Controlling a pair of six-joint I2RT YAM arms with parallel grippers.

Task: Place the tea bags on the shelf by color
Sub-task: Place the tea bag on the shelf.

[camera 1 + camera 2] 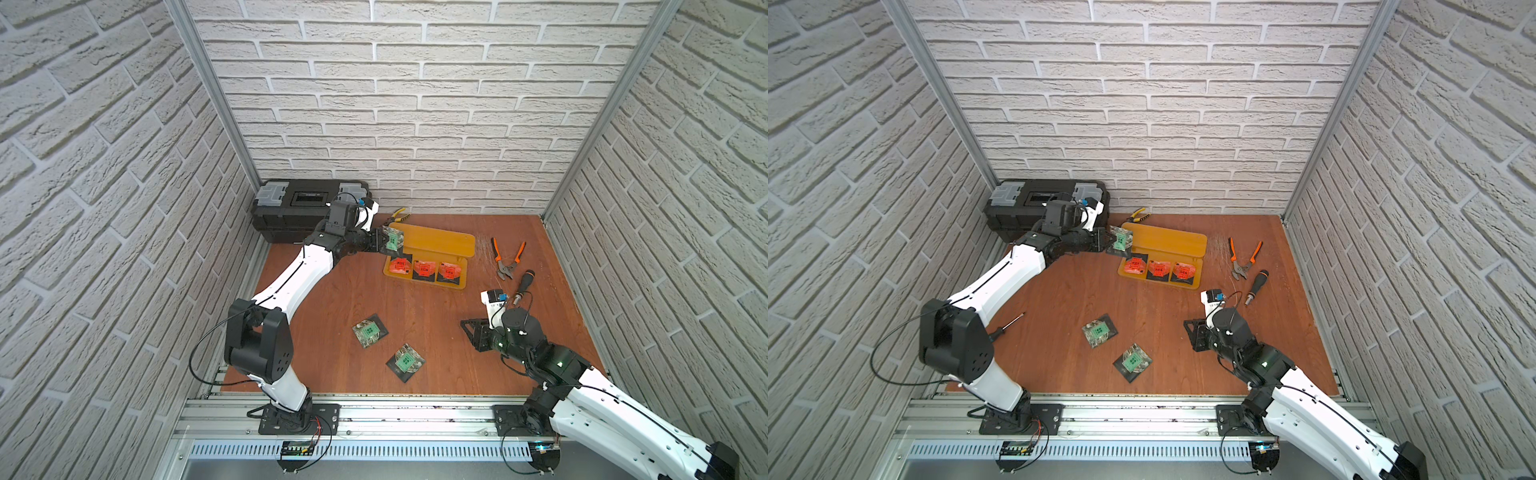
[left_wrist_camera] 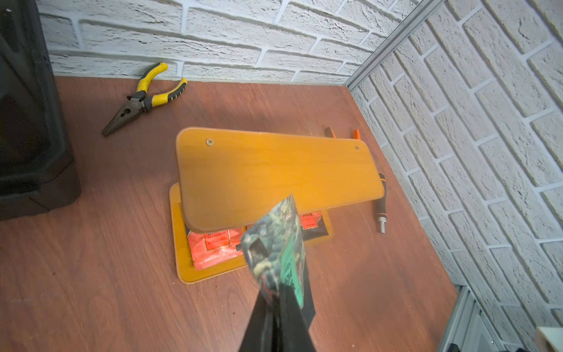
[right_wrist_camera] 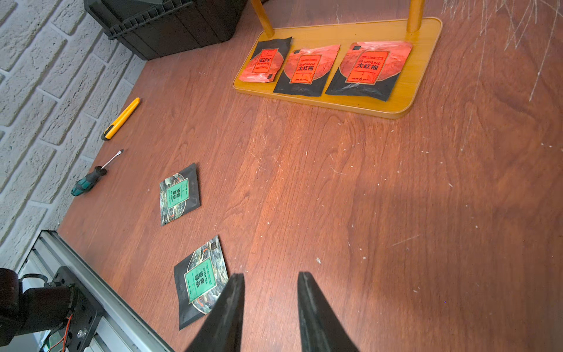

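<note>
Shelf (image 1: 440, 241) carries three red tea bags (image 1: 424, 269) in a row on its lower plate. Your left gripper (image 1: 384, 243) clamps one green tea bag (image 1: 392, 240) at the upper plate's end near the toolbox (image 1: 299, 208). Two loose green tea bags (image 1: 369, 330) (image 1: 405, 361) lie flat on the bench (image 1: 436, 353). Your right gripper (image 3: 271, 280) hangs open and empty above it.

Pale, brick-textured panels form a back wall (image 1: 415, 104) and two side walls (image 1: 104, 187), boxing in a small work cell. Slim aluminium posts (image 1: 210, 83) run up both back corners. The floor is a reddish-brown wood-grain board (image 1: 436, 340), scratched in places. An aluminium rail (image 1: 415, 409) crosses the front edge. The light is bright and even.
</note>
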